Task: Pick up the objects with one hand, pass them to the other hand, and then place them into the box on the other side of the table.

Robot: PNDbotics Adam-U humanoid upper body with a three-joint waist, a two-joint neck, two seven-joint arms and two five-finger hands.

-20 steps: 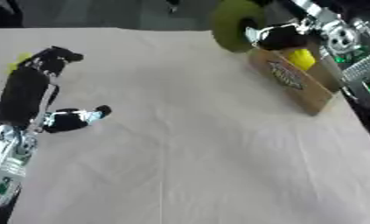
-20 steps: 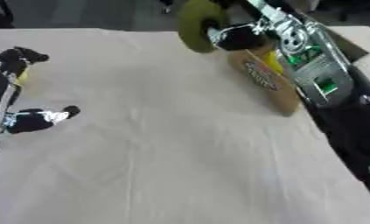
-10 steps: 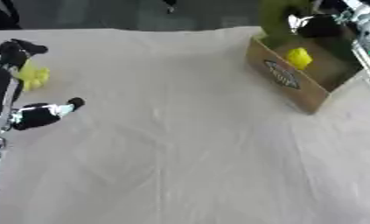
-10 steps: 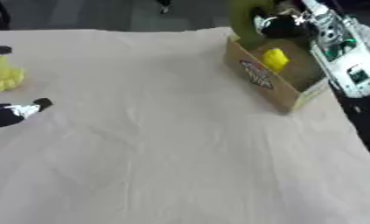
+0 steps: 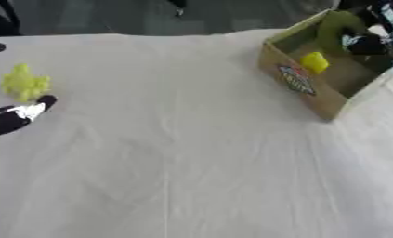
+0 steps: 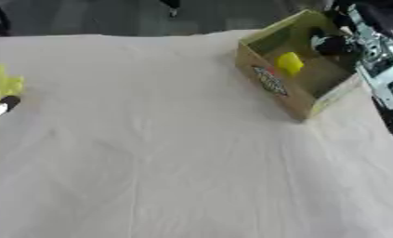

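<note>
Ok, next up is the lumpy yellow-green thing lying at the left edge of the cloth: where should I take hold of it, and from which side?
The lumpy yellow-green object lies free on the white cloth, its outline knobbly. Probably grip across its wider lower body, coming down from above with the left hand, whose fingertip is just beside it. Its exact shape is too blurred for more.

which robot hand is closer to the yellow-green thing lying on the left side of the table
The left. The left robot hand has a fingertip just below the yellow-green object. The right robot hand is far across the table, above the cardboard box.
</note>
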